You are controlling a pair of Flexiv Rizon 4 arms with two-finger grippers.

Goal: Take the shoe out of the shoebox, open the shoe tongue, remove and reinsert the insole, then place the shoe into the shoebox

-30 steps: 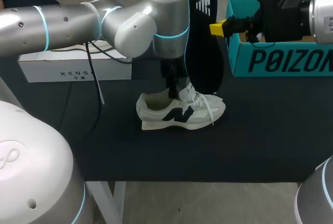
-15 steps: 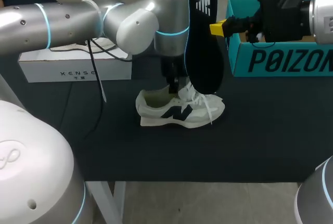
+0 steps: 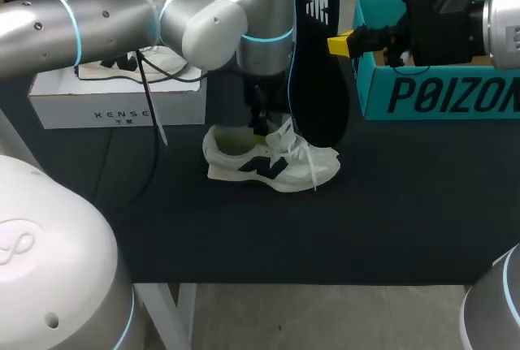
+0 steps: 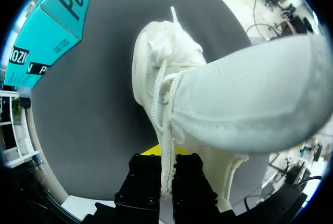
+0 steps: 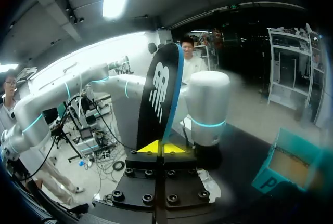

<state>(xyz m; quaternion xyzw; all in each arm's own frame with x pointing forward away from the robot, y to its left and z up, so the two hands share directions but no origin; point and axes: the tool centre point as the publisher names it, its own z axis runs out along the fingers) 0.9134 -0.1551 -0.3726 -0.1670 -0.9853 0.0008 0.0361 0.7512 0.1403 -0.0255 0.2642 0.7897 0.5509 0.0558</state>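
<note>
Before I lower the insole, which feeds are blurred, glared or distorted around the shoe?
Head view: evenly lit and sharp; the shoe reads clearly on the dark table, though the insole covers part of its laces. Left wrist view: strong fisheye bulge, the shoe's nearest part looms large and soft. Right wrist view: overhead glare, haze toward the shoebox.

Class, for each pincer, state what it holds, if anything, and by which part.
Right pincer holds the black insole upright by one long edge. Left pincer grips the white shoe at its laced tongue area.
</note>
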